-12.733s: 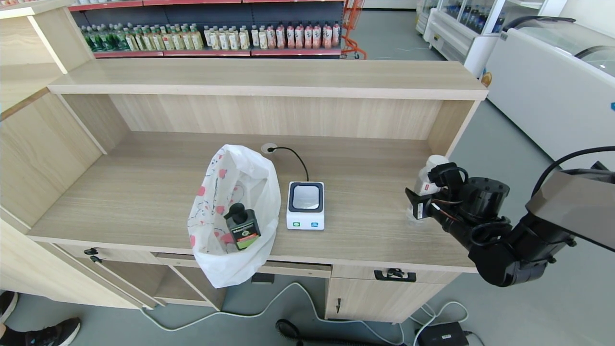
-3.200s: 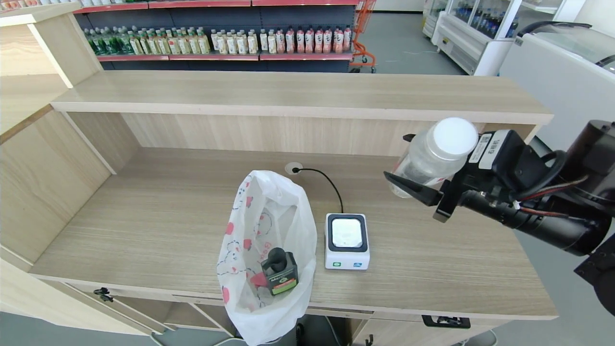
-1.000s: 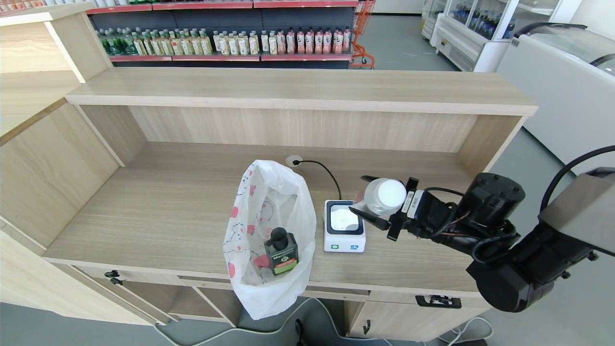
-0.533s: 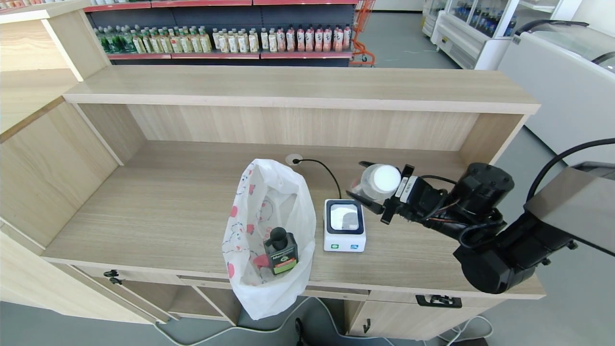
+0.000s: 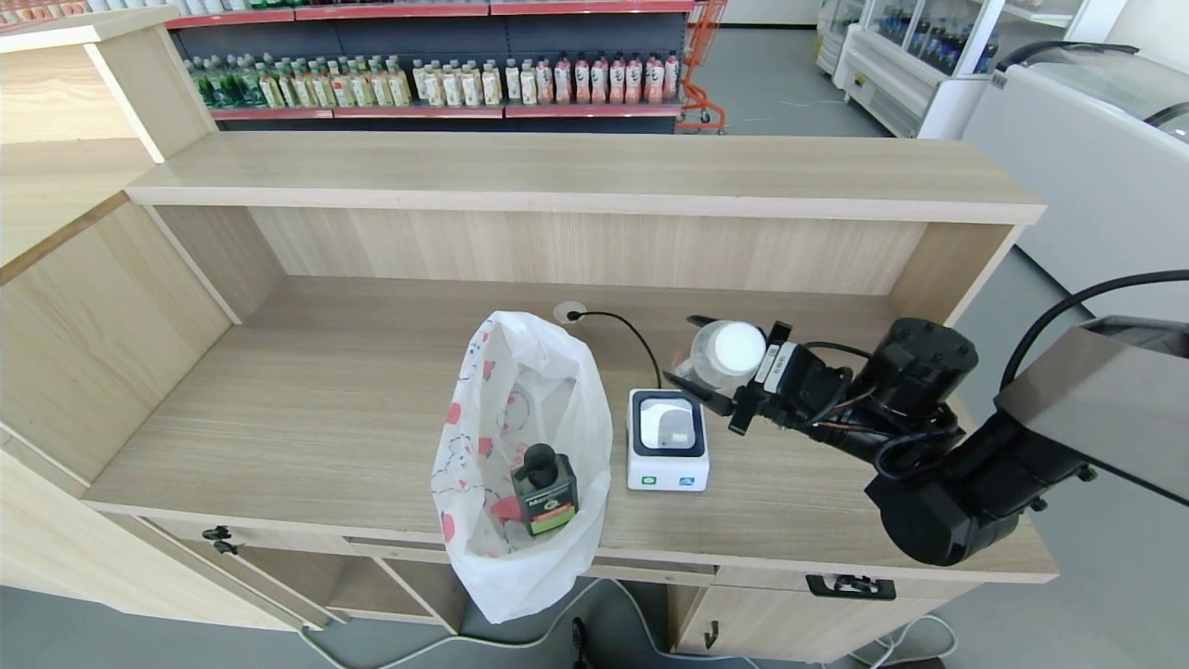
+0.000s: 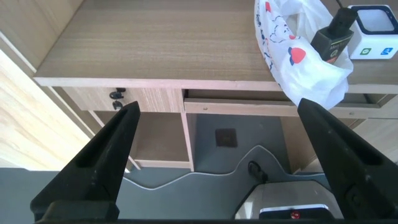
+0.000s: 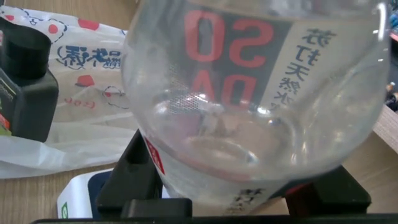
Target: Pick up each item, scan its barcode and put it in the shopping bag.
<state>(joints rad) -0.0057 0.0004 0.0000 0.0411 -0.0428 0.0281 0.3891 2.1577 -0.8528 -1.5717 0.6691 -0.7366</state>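
**Just past the scanner's far right corner, the soda bottle is on its way to the window**

A second ago the bottle (image 5: 720, 355) hung by the scanner's far right corner. Half a second ago it had moved back and slightly to the left. Now it sits a touch farther left, raised off the surface (image 5: 325, 409), cap towards the head camera. Before that it had been lifted from the right end of the surface and carried across. The pass over the window looks still to come. What remains for this item is probably the scan, then the carry leftward into the shopping bag (image 5: 492, 372).

The right fingers (image 5: 701, 388) are clamped on the bottle, one on each side of its body. The left fingers (image 6: 99, 168) stand wide apart and empty, raised beyond the front edge of the surface near the bag.

The bottle is clear, round-shouldered plastic with a flat white cap. It carries a wrap label in red and grey and holds colourless liquid, so it is smooth and likely slippery.

The bag is thin white film printed with red hearts. It is crumpled, its mouth gapes upward and its bottom sags over the front edge. A squarish black pump bottle (image 5: 546, 488) already stands inside.

The scanner is a white, round-cornered box with a dark-framed glossy window, and a black cable (image 5: 622, 325) runs behind it. The surface is pale wood-grain laminate.
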